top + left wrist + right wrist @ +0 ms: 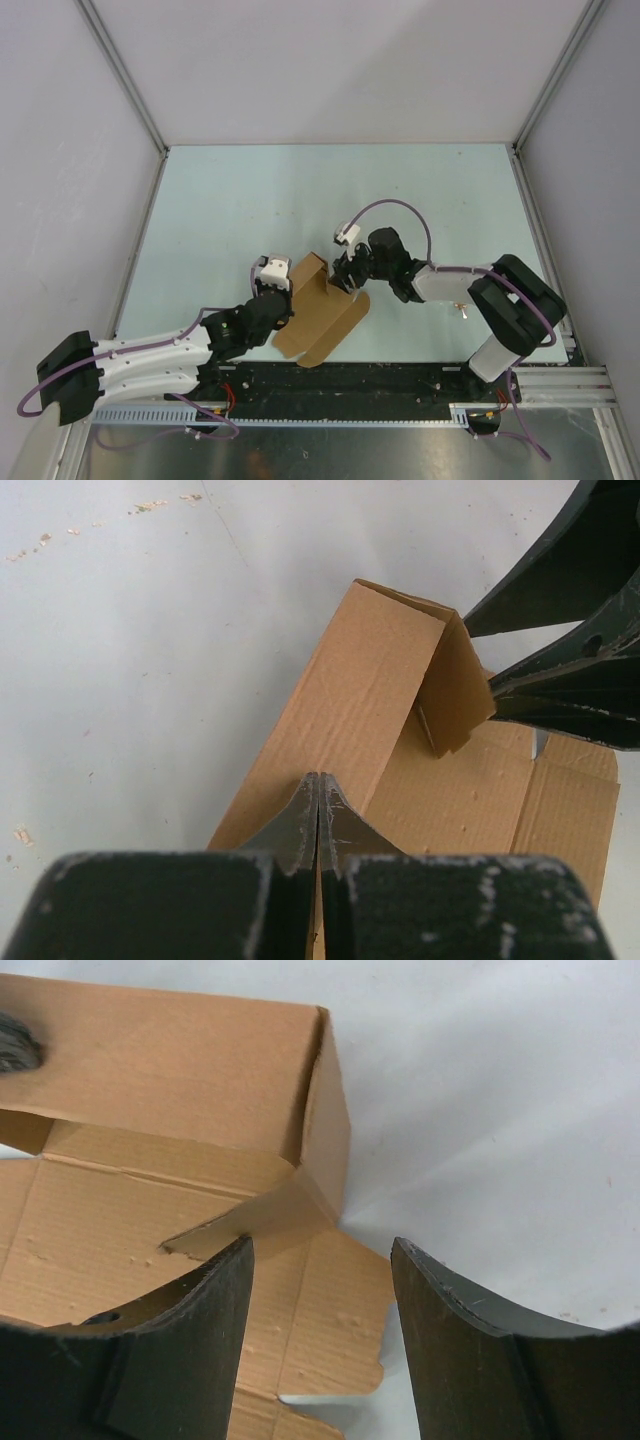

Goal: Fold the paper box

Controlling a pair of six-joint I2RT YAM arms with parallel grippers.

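Note:
The paper box (322, 312) is a brown cardboard piece lying near the table's front edge, with one side wall folded upright and the other panels flat. My left gripper (284, 296) is shut against the upright wall (350, 700), with nothing pinched between the fingertips (319, 777). At the wall's far end a small end flap (262, 1215) is bent inward over the flat base (110, 1230). My right gripper (349, 279) hangs open just beside that flap, jaws wide apart (322, 1245), with nothing held. Its dark fingers (565, 680) show at the right of the left wrist view.
The pale table (250, 210) is ringed by white enclosure walls and aluminium frame posts (535, 215). A black base rail (380, 378) runs along the near edge right in front of the box.

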